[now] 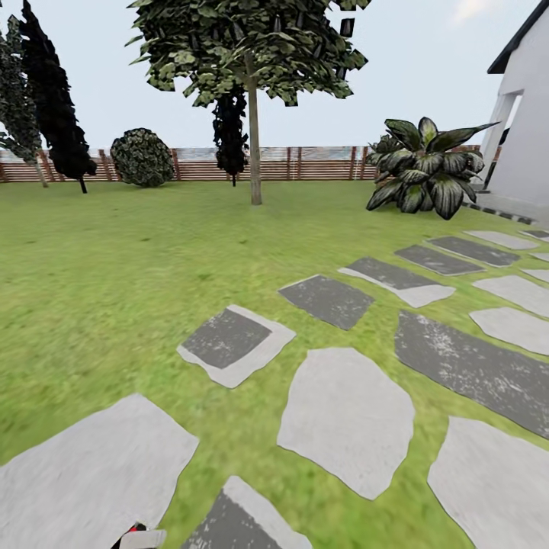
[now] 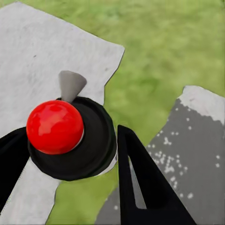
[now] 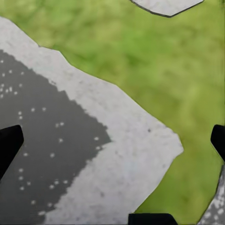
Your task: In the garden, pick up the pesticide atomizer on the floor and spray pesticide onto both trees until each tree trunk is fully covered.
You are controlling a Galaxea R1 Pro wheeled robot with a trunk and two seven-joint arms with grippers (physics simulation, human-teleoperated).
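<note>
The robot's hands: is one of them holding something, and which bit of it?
Yes. The left gripper holds the pesticide atomizer, its fingers on either side of the round black body, below the red top. The right gripper holds nothing.

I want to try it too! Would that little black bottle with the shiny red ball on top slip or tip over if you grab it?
Probably stiff: the black spray bottle with a red ball top keeps its round shape between the left gripper fingers. Its glossy red top looks smooth, so it might slip if held there. Set down, its round body might roll if tipped.
</note>
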